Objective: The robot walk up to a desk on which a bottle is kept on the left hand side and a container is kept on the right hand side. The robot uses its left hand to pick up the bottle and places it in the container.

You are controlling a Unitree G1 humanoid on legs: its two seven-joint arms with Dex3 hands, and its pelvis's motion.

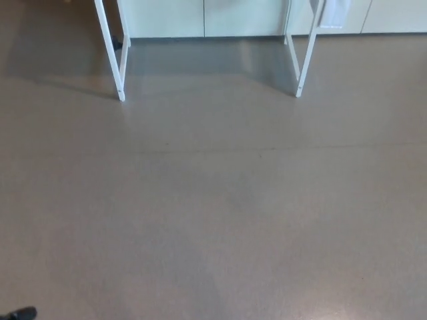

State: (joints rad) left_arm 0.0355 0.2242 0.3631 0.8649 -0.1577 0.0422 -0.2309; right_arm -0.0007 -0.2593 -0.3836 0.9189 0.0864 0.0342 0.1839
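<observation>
- I see neither bottle nor container from the head camera; the view points down at the floor [220, 213], short of any desk top.
- At the far edge stand white desk legs: a left pair [115, 57] and a right pair [301, 57], each splayed and meeting the floor at small feet.
- Behind the legs runs a row of pale cabinets [200, 17] with a dark strip along their base.
- Something white hangs or stands by the far right leg [331, 13]; it is cut off by the top edge and I can't tell what it is.
- A small dark thing sits just behind the left legs [117, 44], too small to name.
- The floor is smooth grey-brown, with soft shadows below the desk and a faint seam line across the middle.
- At the near left corner a black tip [19, 313] pokes in; it may be part of the robot, but I can't say which part.
- Neither hand shows clearly, so I can't report fingers apart, closed or gripping for either.
</observation>
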